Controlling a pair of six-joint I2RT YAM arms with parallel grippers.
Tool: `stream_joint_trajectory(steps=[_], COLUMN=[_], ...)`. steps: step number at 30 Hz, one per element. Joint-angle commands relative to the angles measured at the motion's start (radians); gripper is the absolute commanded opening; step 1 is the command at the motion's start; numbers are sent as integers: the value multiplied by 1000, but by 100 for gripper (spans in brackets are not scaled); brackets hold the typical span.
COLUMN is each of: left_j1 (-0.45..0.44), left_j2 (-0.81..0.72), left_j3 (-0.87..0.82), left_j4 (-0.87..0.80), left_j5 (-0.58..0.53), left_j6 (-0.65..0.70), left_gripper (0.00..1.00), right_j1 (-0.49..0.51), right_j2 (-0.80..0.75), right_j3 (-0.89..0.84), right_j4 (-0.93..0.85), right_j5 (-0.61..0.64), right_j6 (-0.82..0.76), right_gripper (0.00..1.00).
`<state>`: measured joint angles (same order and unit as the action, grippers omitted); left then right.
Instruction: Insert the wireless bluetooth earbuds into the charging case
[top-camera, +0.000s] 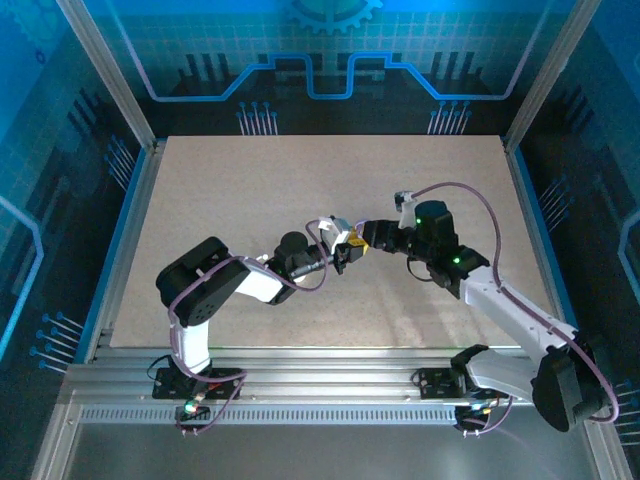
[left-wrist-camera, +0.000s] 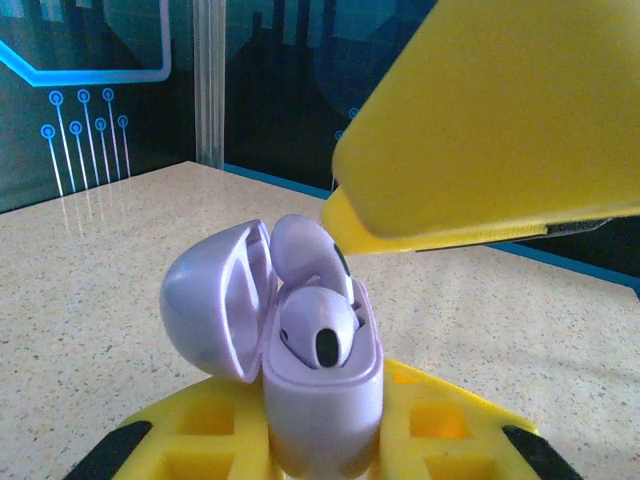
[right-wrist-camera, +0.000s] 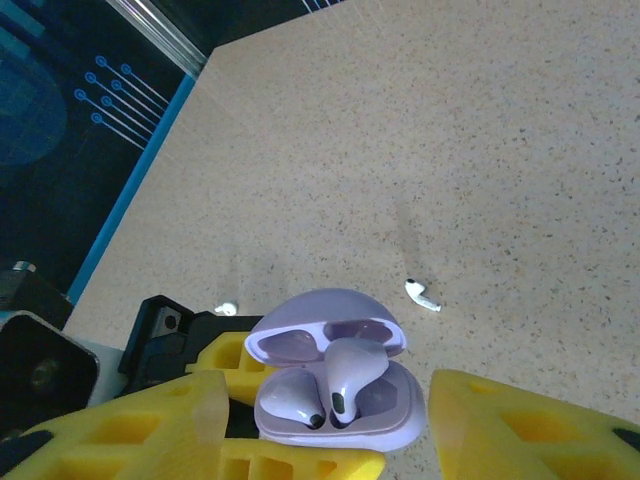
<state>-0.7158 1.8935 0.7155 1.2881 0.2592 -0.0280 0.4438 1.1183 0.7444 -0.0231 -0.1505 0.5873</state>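
Holding: left claw (left-wrist-camera: 320, 450) pinches the case (left-wrist-camera: 325, 400), lid (left-wrist-camera: 210, 300) open.
Earbuds: seated earbud (left-wrist-camera: 320, 335) is down in its pocket; leaning earbud (left-wrist-camera: 305, 250) sticks up, probably unseated.
Right claw (right-wrist-camera: 330, 450): spread, over the case.
Risk: a nudge or closing lid could tip the leaning earbud onto the bench (right-wrist-camera: 450, 150).

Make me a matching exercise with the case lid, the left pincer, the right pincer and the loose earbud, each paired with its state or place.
Column A:
1 case lid
2 left pincer
3 right pincer
4 loose earbud

Column B:
a lying on the table
b jaws apart
c hinged back
d shut on the charging case

Pairs: 1-c, 2-d, 3-b, 4-a
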Motion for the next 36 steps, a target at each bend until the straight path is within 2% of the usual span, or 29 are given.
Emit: stream_joint_trajectory(steps=[1, 11, 18, 31, 36], left_j1=[-5, -6, -7, -6, -2], left_j2=[-46, -51, -66, -102, -134], left_j3=[-14, -11, -5, 0, 6], left_j4=[32, 28, 6, -28, -73], left_j5=[28, 32, 32, 36, 38], left_j6=[-1, -7, 0, 16, 8], left_gripper=[10, 10, 10, 10, 10], right_j1=[-6, -26, -85, -163, -186], right_j2=[-42, -119, -127, -117, -134], right_j3=[23, 42, 41, 22, 5], right_j4=[0, -33, -46, 17, 49], right_j5=[-12, -46, -103, -211, -231], right_j6=[-2, -43, -27, 21, -9], right_gripper=[57, 58, 58, 59, 61])
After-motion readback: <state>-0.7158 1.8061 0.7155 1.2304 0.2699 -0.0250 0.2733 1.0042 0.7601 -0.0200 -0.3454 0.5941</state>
